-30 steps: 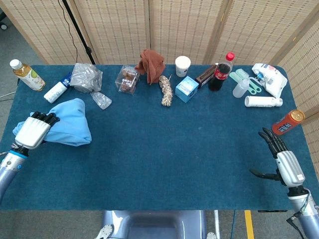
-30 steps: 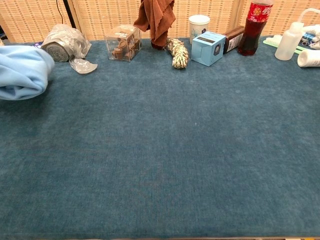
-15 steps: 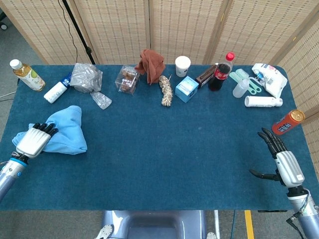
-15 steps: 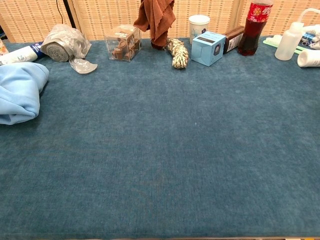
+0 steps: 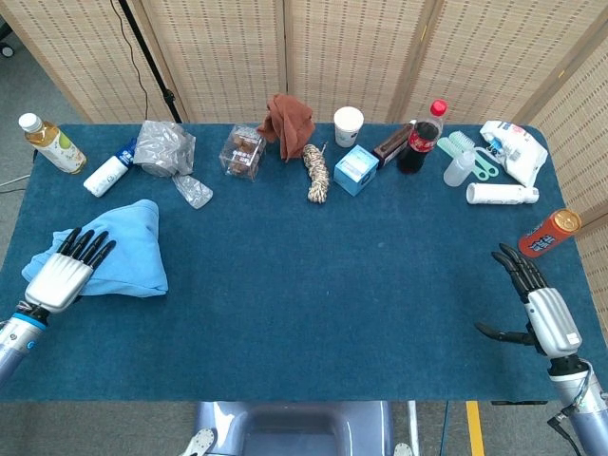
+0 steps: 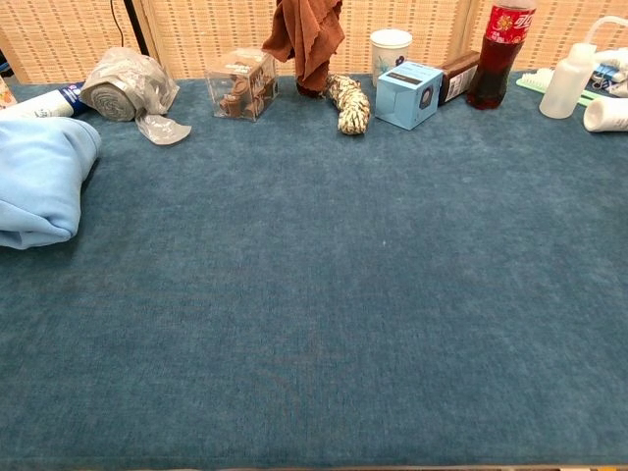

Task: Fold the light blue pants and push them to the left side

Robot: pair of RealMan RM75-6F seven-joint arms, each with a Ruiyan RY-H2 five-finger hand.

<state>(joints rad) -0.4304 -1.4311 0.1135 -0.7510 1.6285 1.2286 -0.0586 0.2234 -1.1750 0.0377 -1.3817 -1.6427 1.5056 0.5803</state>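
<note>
Blue felt table [image 5: 313,285], wicker screens [image 5: 237,57] behind; both robot hands splayed, empty.

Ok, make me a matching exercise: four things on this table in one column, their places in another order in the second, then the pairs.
Things:
1. pants
2. cola bottle
3. orange can
4. paper cup

Places:
A. near the right edge, ahead of the right robot hand
B. left side, under the left robot hand
C. back row, beside the brown cloth
D. back row, right of the blue box

Pairs: 1-B, 2-D, 3-A, 4-C
</note>
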